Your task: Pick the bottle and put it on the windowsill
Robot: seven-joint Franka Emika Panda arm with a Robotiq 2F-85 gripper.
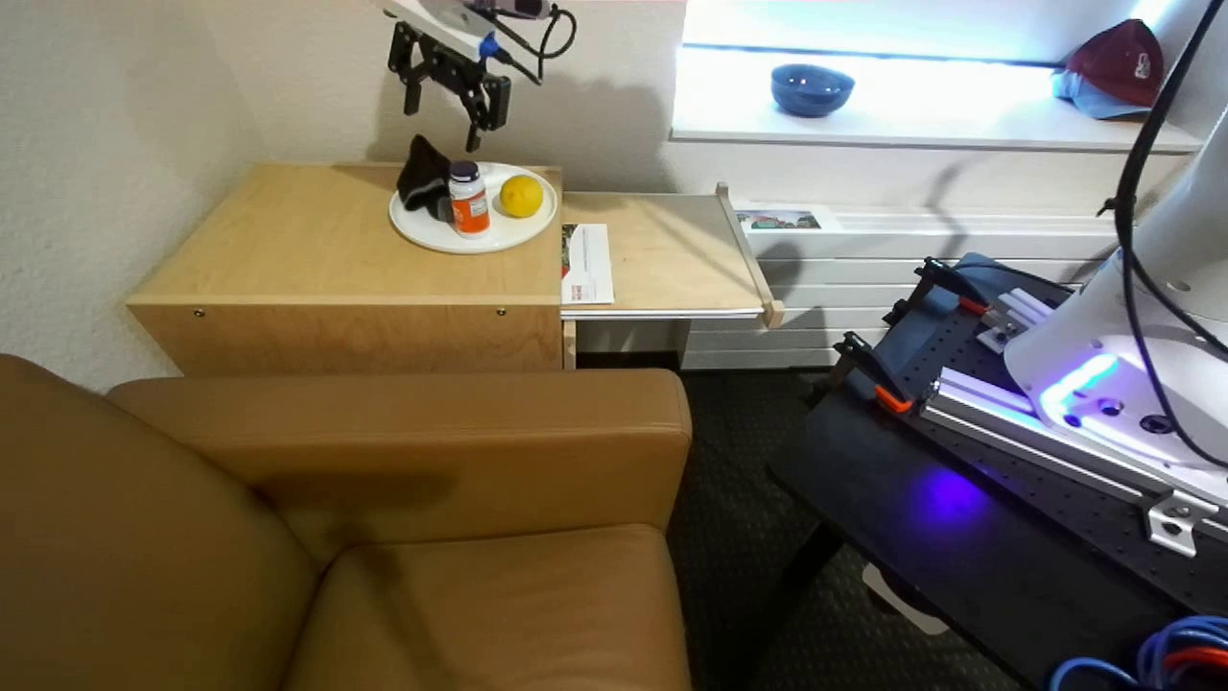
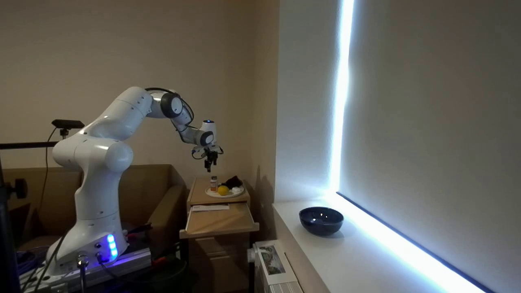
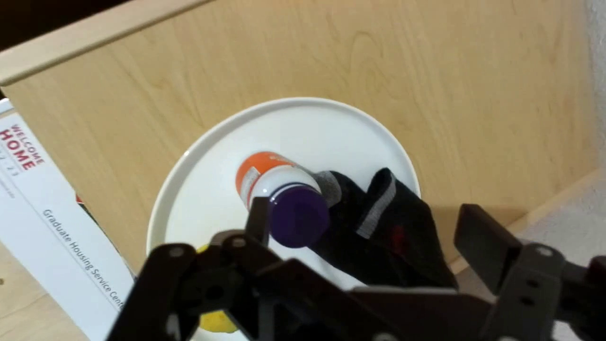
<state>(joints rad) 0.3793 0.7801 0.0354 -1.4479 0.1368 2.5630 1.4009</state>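
The bottle [image 1: 470, 203] is small and upright, white and orange with a dark purple cap. It stands on a white plate [image 1: 451, 246] on the wooden cabinet; it also shows in an exterior view [image 2: 213, 185] and the wrist view [image 3: 267, 176]. My gripper [image 1: 442, 122] is open and empty above the plate, apart from the bottle; it also shows in an exterior view [image 2: 211, 166]. In the wrist view the gripper [image 3: 367, 227] has its left finger overlapping the cap's left edge. The windowsill [image 1: 921, 107] is a bright white ledge, also seen in an exterior view [image 2: 350, 260].
A black sock-like cloth [image 3: 393, 227] lies beside the bottle on the plate, with a yellow fruit [image 1: 521, 196]. A dark blue bowl [image 2: 321, 221] and a maroon cap [image 1: 1118, 67] sit on the sill. Below the cabinet top, a pulled-out shelf [image 1: 672, 250] holds a paper [image 1: 589, 264].
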